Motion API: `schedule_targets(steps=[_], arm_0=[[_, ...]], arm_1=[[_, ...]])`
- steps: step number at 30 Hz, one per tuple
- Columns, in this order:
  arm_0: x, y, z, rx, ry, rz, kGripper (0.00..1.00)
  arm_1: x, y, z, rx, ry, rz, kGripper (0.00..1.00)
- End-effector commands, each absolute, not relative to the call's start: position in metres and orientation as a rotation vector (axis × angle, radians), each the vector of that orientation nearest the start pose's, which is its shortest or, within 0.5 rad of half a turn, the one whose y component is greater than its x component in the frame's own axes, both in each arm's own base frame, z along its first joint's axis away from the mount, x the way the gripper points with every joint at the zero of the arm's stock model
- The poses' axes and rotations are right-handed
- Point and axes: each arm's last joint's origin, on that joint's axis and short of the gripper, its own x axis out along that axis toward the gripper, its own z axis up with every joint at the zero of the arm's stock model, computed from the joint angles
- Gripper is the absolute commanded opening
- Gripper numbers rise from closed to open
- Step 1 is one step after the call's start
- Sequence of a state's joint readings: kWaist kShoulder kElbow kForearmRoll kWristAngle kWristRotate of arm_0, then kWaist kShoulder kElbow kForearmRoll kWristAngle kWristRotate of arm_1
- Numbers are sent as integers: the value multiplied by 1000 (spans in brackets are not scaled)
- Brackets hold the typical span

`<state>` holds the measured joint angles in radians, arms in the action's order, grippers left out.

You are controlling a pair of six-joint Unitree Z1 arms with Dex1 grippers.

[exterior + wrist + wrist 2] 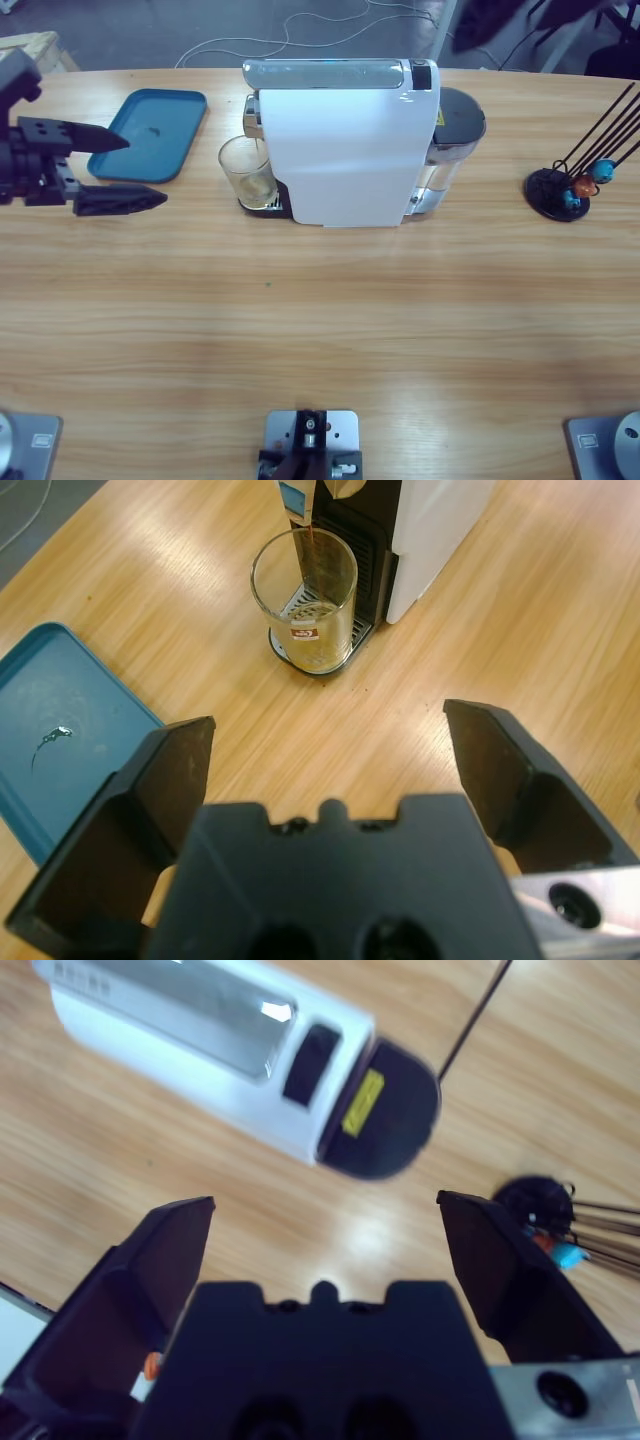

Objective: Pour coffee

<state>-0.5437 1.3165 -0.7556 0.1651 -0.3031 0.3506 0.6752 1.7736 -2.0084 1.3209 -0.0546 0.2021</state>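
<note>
The glass cup [248, 172], left of centre under the coffee machine [345, 140], is judged fragile, slippery, best gripped mid-wall. A little coffee [312, 565] is streaming in. The left gripper [125, 170] is held wide apart, empty.

Left gripper [145, 168] jaws spread; right gripper [325, 1245] likewise.

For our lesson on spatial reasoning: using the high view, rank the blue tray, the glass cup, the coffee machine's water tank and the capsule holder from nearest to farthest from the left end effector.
1. Blue tray, right beside the left end effector, table's left end.
2. Glass cup, under the machine's spout.
3. Water tank, at the machine's far end.
4. Capsule holder, table's right end.
</note>
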Motion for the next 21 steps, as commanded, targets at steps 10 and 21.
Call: schedule_targets(steps=[10,21], arm_0=[[151,-110,289,387,590,-945,1000],[134,-101,282,385,589,-954,1000]], arm_1=[[102,81,333,-226,704,595,1000],[115,94,333,-211,674,644,1000]])
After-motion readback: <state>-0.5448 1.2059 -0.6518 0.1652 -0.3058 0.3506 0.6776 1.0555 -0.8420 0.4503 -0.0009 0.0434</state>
